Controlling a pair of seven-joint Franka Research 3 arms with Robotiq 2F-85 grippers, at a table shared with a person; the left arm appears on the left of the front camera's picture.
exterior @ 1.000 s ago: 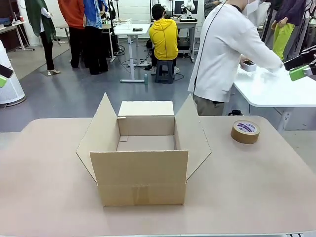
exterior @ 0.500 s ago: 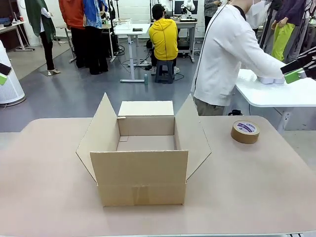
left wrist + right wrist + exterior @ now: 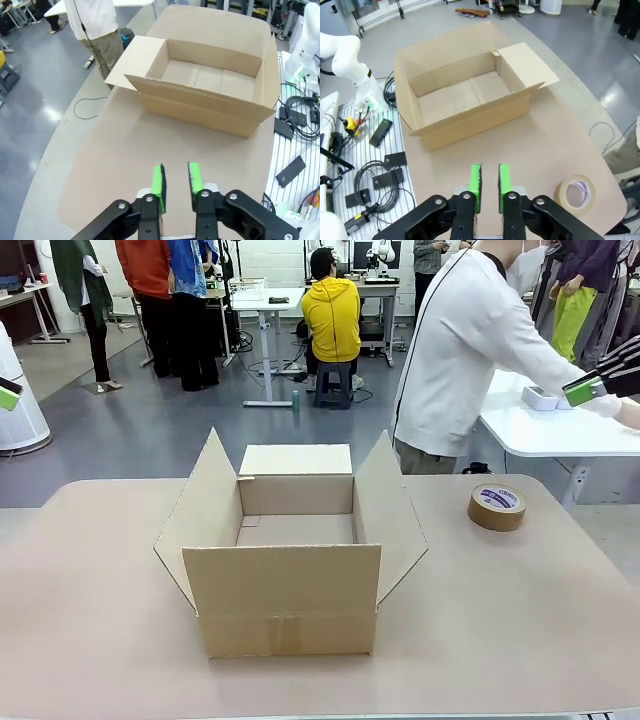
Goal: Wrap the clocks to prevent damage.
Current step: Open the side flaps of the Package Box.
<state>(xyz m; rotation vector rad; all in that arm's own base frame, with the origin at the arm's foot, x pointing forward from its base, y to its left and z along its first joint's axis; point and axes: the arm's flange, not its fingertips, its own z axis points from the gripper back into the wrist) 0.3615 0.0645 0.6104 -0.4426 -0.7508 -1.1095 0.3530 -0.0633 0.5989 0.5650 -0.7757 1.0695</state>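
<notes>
Clock (image 3: 540,397): a small, low white block, too small in the front view to make out a face. It sits around the middle of the white surface (image 3: 545,435), which stands beyond the far right corner of the tan surface (image 3: 500,620).
Left tool (image 3: 176,172): green pads a narrow gap apart with nothing between them. It is held high over the left end of the tan surface.
Right tool (image 3: 489,172): green pads a narrow gap apart, also empty. It is held high over the right end of the tan surface.
Box (image 3: 285,605): plain brown cardboard in the middle of the tan surface. All four flaps are open and the inside is bare.
Tape roll (image 3: 497,507): brown, lying flat near the far right corner of the tan surface, well apart from the box.
Person (image 3: 470,350): in a white long-sleeved top, standing past the far edge and leaning over the white surface. One hand (image 3: 630,412) reaches out near the clock.
</notes>
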